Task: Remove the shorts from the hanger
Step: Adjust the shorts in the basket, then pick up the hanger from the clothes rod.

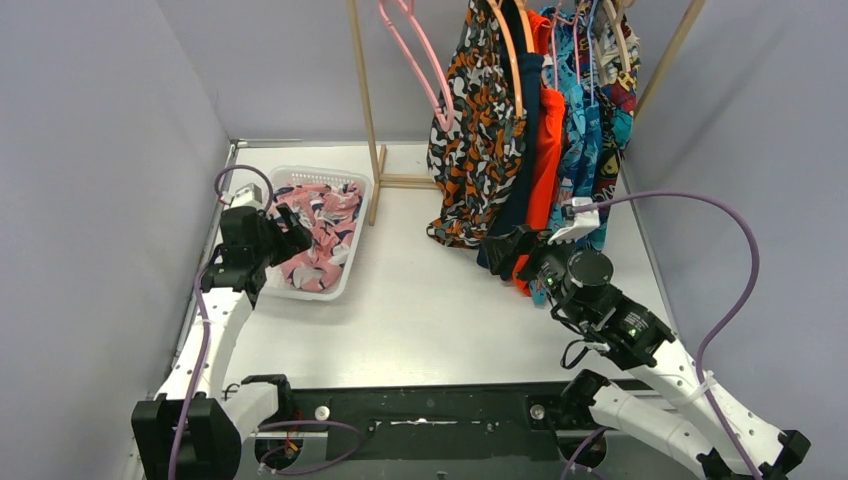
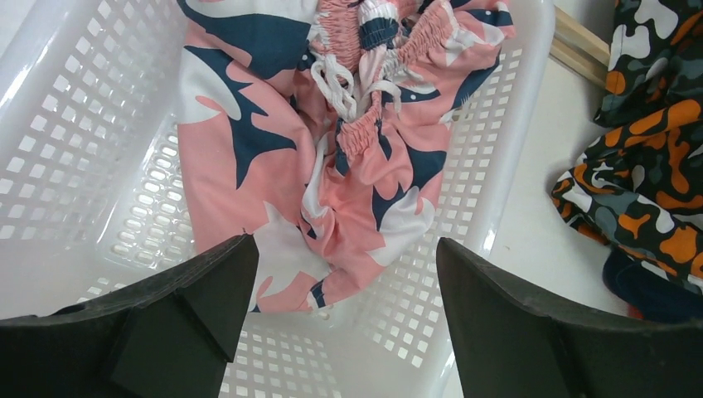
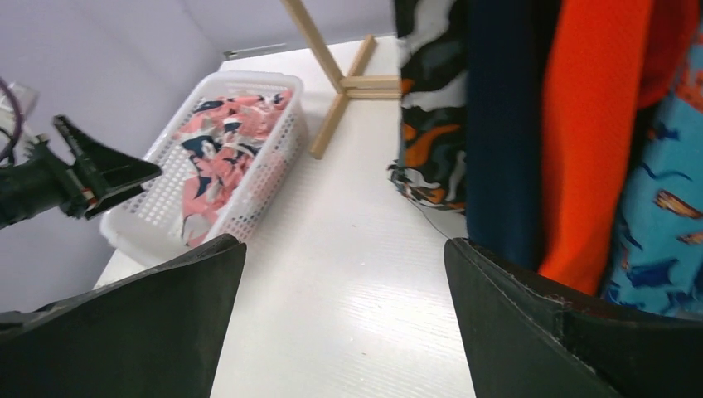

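Near left: left hand (image 1: 293,240) at near end of white basket (image 1: 312,172), above the rim, with fingers spread wide. Nothing between them, nothing gripped. In left wrist view, same hand (image 2: 344,249) with both dark fingertips (image 2: 224,274) hanging over the basket wall (image 2: 75,141), clear of the fabric.

Inside basket: pink shorts (image 1: 322,225) with navy-white print, crumpled, lying flat on the mesh floor. Long axis along the basket's long side. Gathered waistband and white drawstring at the end away from the fingers, leg end toward them (image 2: 249,141). Also seen from right wrist (image 3: 220,157), basket (image 3: 157,215) on the surface (image 1: 430,310) at left.

Near right: right hand (image 1: 512,248) raised over the surface, aimed at lower part of the hanging row, with fingers far apart, holding nothing (image 3: 344,245). Just before the navy shorts (image 3: 506,124); contact not clear.

Farther back, on wooden rack (image 1: 362,100), left to right:
- empty pink hanger (image 1: 420,60)
- black shorts with orange-white print (image 1: 475,140), lower edge down at the surface
- navy shorts (image 1: 525,150)
- orange-red shorts (image 1: 548,150)
- teal-blue patterned shorts (image 1: 580,140)
- comic print shorts (image 1: 612,150)

All five on hangers, long axis vertical, waist up, hems down, packed side by side and touching.
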